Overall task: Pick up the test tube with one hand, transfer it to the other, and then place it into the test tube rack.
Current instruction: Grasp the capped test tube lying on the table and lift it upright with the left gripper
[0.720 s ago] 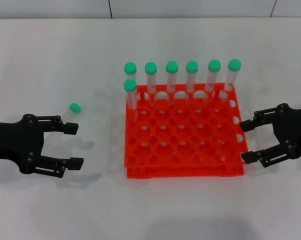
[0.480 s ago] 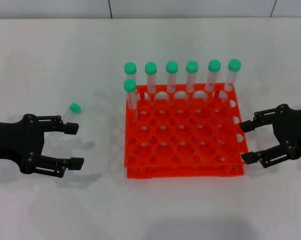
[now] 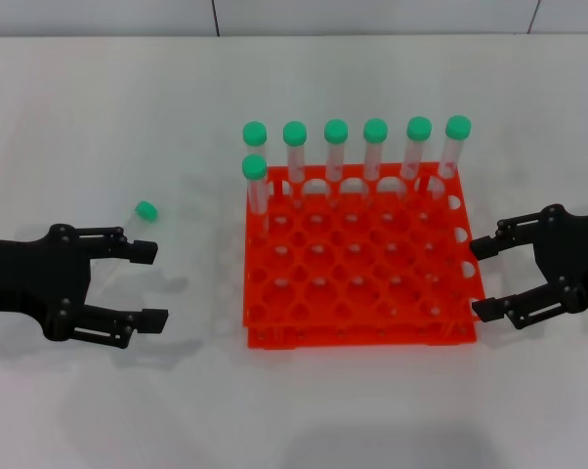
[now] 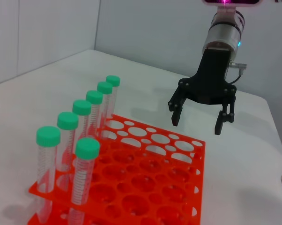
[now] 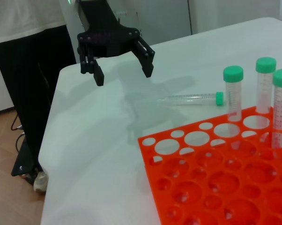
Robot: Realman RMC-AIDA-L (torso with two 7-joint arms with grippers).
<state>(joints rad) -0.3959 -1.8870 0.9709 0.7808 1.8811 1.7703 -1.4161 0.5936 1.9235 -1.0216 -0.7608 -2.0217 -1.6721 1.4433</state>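
White matte table (image 3: 99, 410) carries everything. Orange-red test tube rack (image 3: 357, 283), rigid moulded plastic with a grid of round holes, holds seven green-capped tubes (image 3: 335, 151) upright along its far edge. Left gripper (image 3: 149, 285) hovers with jaws spread, just beside the test tube (image 5: 190, 98); right gripper (image 3: 480, 277) waits agape at the rack's right side. The tube lies flat on the table left of the rack: clear, slender, probably light, stiff, slick and prone to rolling, best pinched mid-barrel.

rack (image 3: 357, 269) centre (7 tubes (image 3: 335, 147) in) | test tube (image 3: 128, 227) left
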